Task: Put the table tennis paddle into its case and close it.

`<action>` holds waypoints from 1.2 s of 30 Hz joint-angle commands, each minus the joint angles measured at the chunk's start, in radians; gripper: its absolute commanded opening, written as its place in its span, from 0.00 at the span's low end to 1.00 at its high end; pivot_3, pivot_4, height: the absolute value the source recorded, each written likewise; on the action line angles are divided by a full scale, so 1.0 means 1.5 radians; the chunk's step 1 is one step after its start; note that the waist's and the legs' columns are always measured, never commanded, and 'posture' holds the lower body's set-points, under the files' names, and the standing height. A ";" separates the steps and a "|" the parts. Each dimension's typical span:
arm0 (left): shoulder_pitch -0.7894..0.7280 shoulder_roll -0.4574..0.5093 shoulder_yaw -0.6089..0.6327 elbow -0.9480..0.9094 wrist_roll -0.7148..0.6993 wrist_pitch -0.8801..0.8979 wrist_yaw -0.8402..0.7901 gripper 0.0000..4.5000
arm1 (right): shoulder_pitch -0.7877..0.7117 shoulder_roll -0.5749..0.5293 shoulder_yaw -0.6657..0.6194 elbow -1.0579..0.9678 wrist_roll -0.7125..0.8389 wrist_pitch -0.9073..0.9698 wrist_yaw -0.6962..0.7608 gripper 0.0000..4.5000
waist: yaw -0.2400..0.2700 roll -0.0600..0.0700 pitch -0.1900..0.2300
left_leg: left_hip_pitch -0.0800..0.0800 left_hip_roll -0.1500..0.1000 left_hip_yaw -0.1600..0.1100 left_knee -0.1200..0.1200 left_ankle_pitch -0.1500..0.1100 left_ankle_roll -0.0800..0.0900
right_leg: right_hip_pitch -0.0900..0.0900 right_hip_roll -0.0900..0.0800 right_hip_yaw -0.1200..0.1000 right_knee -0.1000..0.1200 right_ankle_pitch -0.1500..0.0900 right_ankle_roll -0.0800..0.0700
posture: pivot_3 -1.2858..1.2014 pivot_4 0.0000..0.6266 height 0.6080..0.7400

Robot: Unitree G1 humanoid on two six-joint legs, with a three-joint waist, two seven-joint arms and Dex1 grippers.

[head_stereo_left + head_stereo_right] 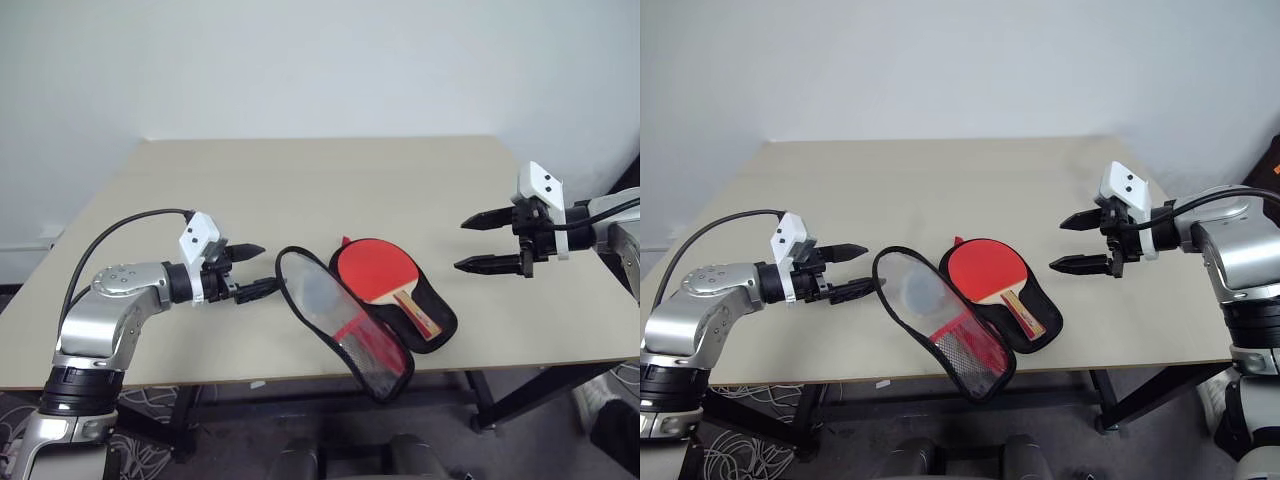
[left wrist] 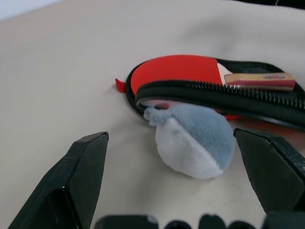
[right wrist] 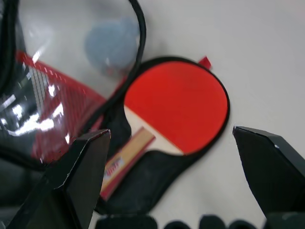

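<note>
1. Two grippers are flanking an open case (image 1: 380, 345) near the front edge of the table (image 1: 300, 190). The table tennis paddle (image 1: 385, 282) is already lying in the lower half, red face up and handle pointing toward the front edge, while the lid (image 1: 330, 320) is standing open toward the robot's left.
2. The left gripper (image 1: 252, 268) is hanging just beside the lid's rim with its fingers spread wide and holding nothing. The right gripper (image 1: 490, 242) is hovering well apart from the case on the far side, likewise released and empty.
3. The lid is looking floppy, with a clear window and a mesh pocket. A push on its rim risks buckling it rather than swinging it over the paddle.
4. The case is sitting close to the table's front edge, so a hard sideways shove is likely sliding the whole thing toward the drop.
5. The paddle's handle is lying near the case's narrow end. If the case is being jolted, the handle may be riding onto the zip track and blocking closure.
6. A soft grey-and-white object (image 2: 193, 143) is resting against the lid on the left gripper's side. It may be catching between the fingers and the rim.
7. The zip pull is not discernible, so closing is hinging on finding it.
</note>
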 commanded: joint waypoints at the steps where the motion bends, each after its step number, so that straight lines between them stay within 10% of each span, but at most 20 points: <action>1: -0.018 -0.006 0.003 -0.009 0.003 -0.014 0.000 1.00 | -0.009 -0.011 -0.010 0.009 -0.013 -0.019 -0.006 0.99 | 0.000 0.000 0.000 | 0.000 0.000 0.000 0.000 0.000 0.000 | 0.000 0.000 0.000 0.000 0.000 0.000 | 0.52 0.00 0.96; 20: -0.314 -0.305 -0.140 0.195 0.104 -0.113 0.080 1.00 | -0.040 -0.020 -0.014 0.077 -0.054 -0.052 -0.029 0.99 | 0.032 0.000 0.000 | -0.001 -0.005 0.000 0.004 -0.001 0.001 | 0.002 -0.001 0.000 0.000 0.000 0.001 | 0.52 0.00 0.96; 27: -0.327 -0.327 -0.152 0.205 0.117 -0.117 0.068 1.00 | -0.035 -0.018 -0.023 0.081 -0.060 -0.054 -0.060 0.99 | 0.032 0.000 0.000 | -0.001 -0.004 0.000 0.004 -0.001 0.001 | 0.002 0.000 0.000 0.000 0.000 0.001 | 0.52 0.00 0.96; 36: -0.234 -0.472 -0.111 0.029 -0.058 0.328 0.237 1.00 | -0.022 0.007 -0.018 0.060 -0.049 -0.036 -0.086 0.99 | 0.032 0.000 0.000 | 0.000 -0.006 -0.001 0.006 -0.002 0.004 | 0.004 -0.002 0.000 0.000 -0.002 0.004 | 0.52 0.00 0.96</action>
